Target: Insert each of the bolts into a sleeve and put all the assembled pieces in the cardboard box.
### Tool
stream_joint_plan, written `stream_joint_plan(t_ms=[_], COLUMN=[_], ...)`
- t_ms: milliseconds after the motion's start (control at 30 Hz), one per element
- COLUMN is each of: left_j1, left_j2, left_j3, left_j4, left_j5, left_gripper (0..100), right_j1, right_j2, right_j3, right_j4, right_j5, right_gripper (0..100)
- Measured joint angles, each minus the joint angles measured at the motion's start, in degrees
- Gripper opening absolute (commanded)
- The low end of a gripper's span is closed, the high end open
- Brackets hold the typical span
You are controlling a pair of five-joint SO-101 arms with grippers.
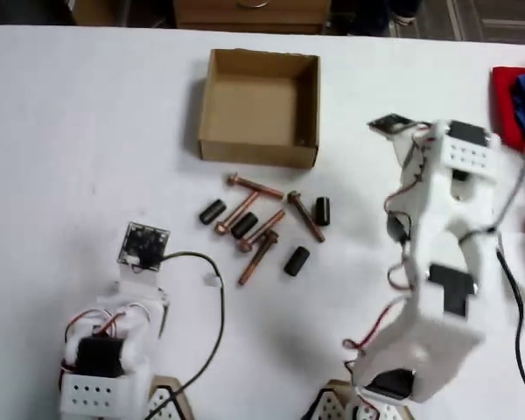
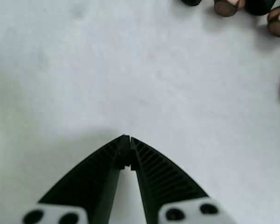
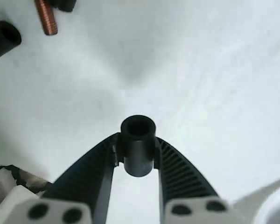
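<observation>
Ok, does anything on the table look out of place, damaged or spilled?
Nothing looks damaged. The copper-coloured metal bolts and short black cylindrical sleeves lie in a loose jumble next to the upright brown cardboard box, on the arms' side, with some bolts crossing. The right gripper holds one more black sleeve.

Right of the cardboard box point(image 1: 261, 107), the right arm point(image 1: 437, 262) looks blurry. Farther right of the box, a red cloth point(image 1: 514, 96) is cut off by the edge. No bolt or sleeve on the table is cut off by that edge.
</observation>
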Motion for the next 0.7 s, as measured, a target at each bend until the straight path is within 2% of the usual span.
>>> stream_joint_plan(t_ms=[200,500,600,700], left_j1=[0.0,2.46,5.27,8.09], left_j2=[0.0,0.0,0.0,0.0], left_j3=[0.0,0.0,0.0,0.0], left_j4=[0.0,0.0,0.0,-2.2], left_j5=[0.0,0.0,0.0,-0.09], left_gripper=[3,3,3,3], right_j1=[0.18,0.09,-1.41,-4.31], right_j2=[-24.18,-65.93,-73.32,-74.55], right_j3=[22.24,52.31,56.97,58.99], right_j4=[-6.15,-14.33,-14.68,-14.24], right_j5=[-0.26,-7.38,-8.88,-11.08], right_gripper=[2.3,2.3,2.3,2.3])
